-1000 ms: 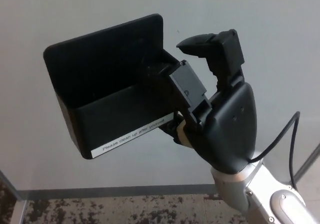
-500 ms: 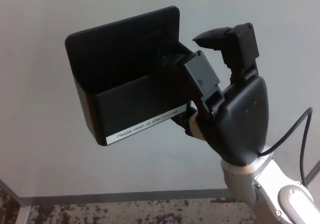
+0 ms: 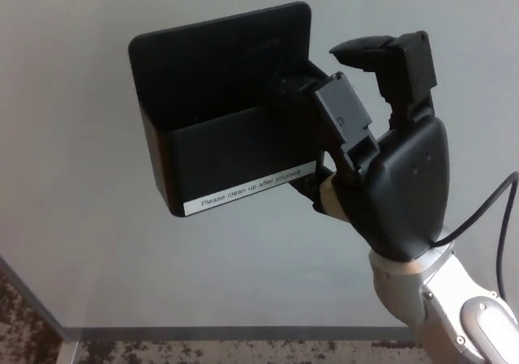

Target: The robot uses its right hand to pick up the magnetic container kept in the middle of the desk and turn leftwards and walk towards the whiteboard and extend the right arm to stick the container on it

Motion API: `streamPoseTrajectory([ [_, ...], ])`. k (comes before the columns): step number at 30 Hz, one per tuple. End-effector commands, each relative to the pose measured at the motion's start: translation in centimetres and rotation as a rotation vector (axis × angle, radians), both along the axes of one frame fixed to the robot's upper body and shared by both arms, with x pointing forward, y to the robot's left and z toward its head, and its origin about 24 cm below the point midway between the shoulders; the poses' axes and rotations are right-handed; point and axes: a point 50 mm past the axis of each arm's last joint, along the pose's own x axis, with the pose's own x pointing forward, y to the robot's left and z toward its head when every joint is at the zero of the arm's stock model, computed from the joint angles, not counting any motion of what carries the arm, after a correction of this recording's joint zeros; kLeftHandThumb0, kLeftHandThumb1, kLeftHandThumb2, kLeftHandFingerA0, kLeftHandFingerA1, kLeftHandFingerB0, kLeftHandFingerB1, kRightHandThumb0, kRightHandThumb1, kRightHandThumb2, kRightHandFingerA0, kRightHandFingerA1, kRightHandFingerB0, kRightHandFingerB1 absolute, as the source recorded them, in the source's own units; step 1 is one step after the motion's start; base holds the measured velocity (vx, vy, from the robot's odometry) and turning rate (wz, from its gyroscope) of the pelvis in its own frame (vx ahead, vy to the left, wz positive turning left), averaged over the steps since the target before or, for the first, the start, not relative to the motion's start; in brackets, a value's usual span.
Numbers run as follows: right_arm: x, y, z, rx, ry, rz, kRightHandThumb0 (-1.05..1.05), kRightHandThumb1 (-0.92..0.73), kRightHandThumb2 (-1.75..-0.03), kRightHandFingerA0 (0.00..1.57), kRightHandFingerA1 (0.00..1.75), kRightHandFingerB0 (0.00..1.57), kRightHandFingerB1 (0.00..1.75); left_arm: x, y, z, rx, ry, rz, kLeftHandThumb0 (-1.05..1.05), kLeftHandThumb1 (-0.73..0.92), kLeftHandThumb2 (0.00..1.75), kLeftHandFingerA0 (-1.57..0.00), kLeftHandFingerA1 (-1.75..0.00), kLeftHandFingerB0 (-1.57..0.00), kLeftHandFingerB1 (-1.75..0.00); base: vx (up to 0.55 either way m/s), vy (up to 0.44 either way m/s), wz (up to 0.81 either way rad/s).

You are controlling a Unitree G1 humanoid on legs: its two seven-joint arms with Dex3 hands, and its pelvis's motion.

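A black open-topped magnetic container [image 3: 223, 113] with a white label strip along its lower front edge is held up in front of the pale whiteboard [image 3: 73, 242]. My right hand [image 3: 381, 161] is shut on the container's right side, one finger hooked inside it and another raised above. The container tilts slightly, its tall back plate facing the board. I cannot tell whether the back plate touches the board. My left hand does not show.
The whiteboard fills most of the view. Its grey lower frame [image 3: 219, 332] runs along the bottom, with speckled carpet [image 3: 203, 353] below it. A black cable [image 3: 486, 210] loops beside my right forearm.
My right hand and the container have shifted up and to the right in the picture. The board's lower frame sits lower in view, so the camera has moved too.
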Motion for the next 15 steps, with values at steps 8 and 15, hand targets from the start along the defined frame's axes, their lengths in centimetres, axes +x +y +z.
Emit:
streamPoseTrajectory([
  [8,0.35,-1.19,-0.28,0.005,0.033,-0.03,-0.18,-0.49,-0.98,0.92,1.68,0.72,1.52,-0.58,0.33,0.36,0.004,-0.035,-0.004,0.13,0.62,1.09,-1.03,-1.03,-0.9,-0.94,0.0,0.0,0.0],
  [15,0.5,-1.41,-0.44,0.0,0.035,-0.048,-0.18,-0.48,-1.0,0.94,1.66,0.74,1.52,-0.8,0.25,0.36,0.02,-0.025,-0.003,0.12,0.68,0.98,-1.0,-1.03,-0.92,-0.96,0.0,0.0,0.0],
])
